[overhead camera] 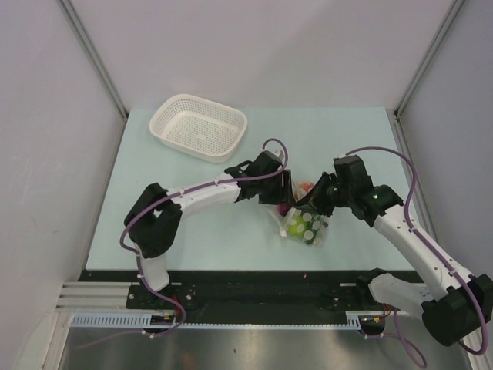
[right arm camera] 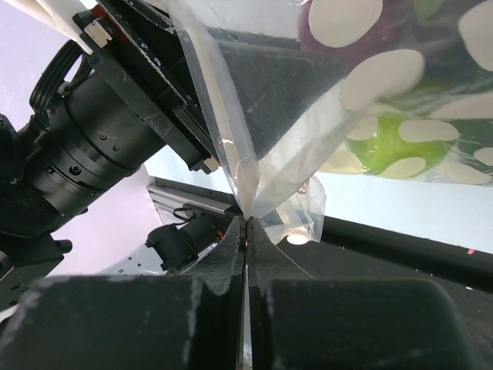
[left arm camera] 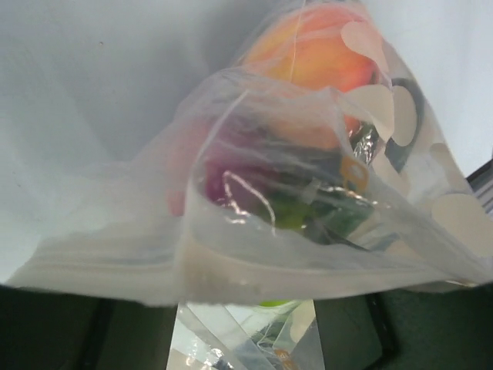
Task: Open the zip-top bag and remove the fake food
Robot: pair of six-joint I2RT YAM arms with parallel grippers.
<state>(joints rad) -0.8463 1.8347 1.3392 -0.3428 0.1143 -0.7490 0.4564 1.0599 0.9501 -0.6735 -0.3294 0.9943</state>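
Note:
The zip-top bag (overhead camera: 308, 225) hangs between my two grippers, its bottom low over the table. Through the plastic I see the fake food: a lime-green ball (overhead camera: 296, 227), a purple piece (overhead camera: 283, 209) and an orange-red fruit (overhead camera: 306, 187). My right gripper (right arm camera: 247, 220) is shut on a corner of the bag (right arm camera: 269, 139) and holds it taut; the lime-green ball (right arm camera: 377, 146) shows behind white dots. My left gripper (left arm camera: 246, 339) is at the bag's mouth. Its fingers stand apart, with the bag's lip (left arm camera: 231, 274) lying across them and clear plastic in the gap. The orange-red fruit (left arm camera: 308, 54) and purple piece (left arm camera: 231, 166) lie beyond.
A white perforated basket (overhead camera: 199, 127) stands at the back left of the pale table (overhead camera: 185, 223). A black rail (overhead camera: 254, 284) runs along the near edge. Grey walls enclose the table on three sides.

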